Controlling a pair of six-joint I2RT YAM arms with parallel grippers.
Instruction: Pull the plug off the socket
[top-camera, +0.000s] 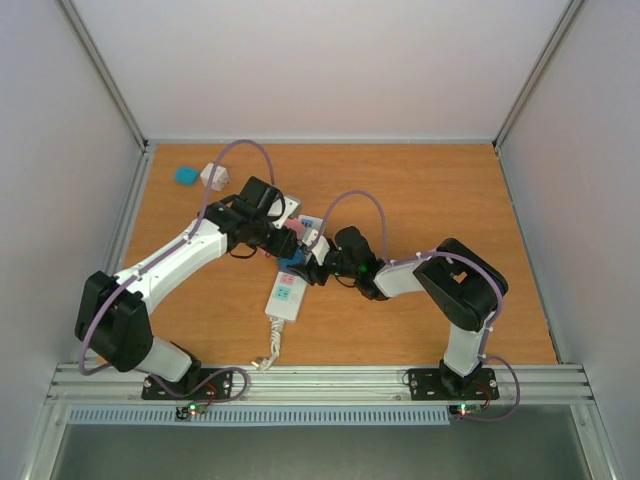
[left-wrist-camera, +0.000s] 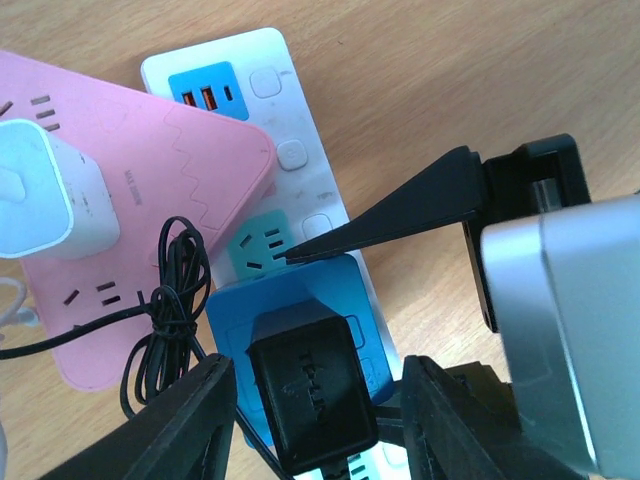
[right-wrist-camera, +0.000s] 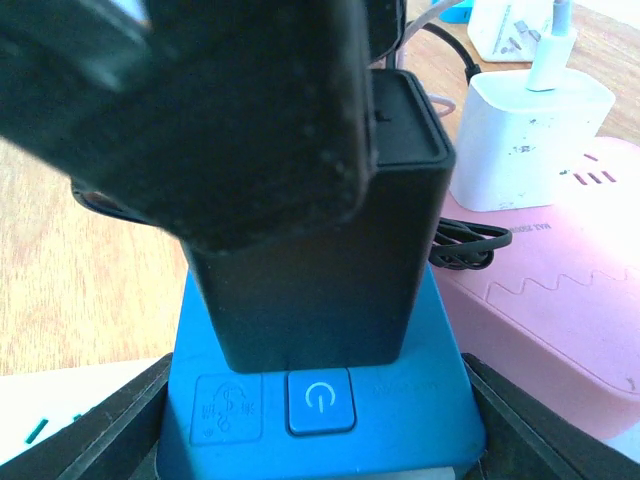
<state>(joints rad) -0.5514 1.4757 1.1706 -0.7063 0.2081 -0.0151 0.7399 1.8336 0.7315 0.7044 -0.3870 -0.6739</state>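
The black boxy plastic plug (left-wrist-camera: 312, 385) has raised letters on its top, too faint to read for sure. It sits in a glossy blue square adapter (right-wrist-camera: 400, 420), which has a square button with a power symbol (right-wrist-camera: 320, 400) and a small pictogram at its 9 o'clock side. The blue adapter is plugged on the long white power strip with pastel outlet faces (top-camera: 285, 298). This strip lies near the middle of the orange-brown wooden table (top-camera: 450, 200), its cord end toward 6 o'clock. At 10 o'clock of the adapter, in the left wrist view, a matte pink square block (left-wrist-camera: 170, 170) carries a white rounded charger (left-wrist-camera: 40, 190) and grey print starting "MAX"; the rest is too small.

The left gripper (left-wrist-camera: 317, 365) is partly open, 1 finger at each side of the black plug, with a thin blue strip showing between. The right gripper (right-wrist-camera: 316, 385) stands wide, both fingers pressed against the blue adapter.
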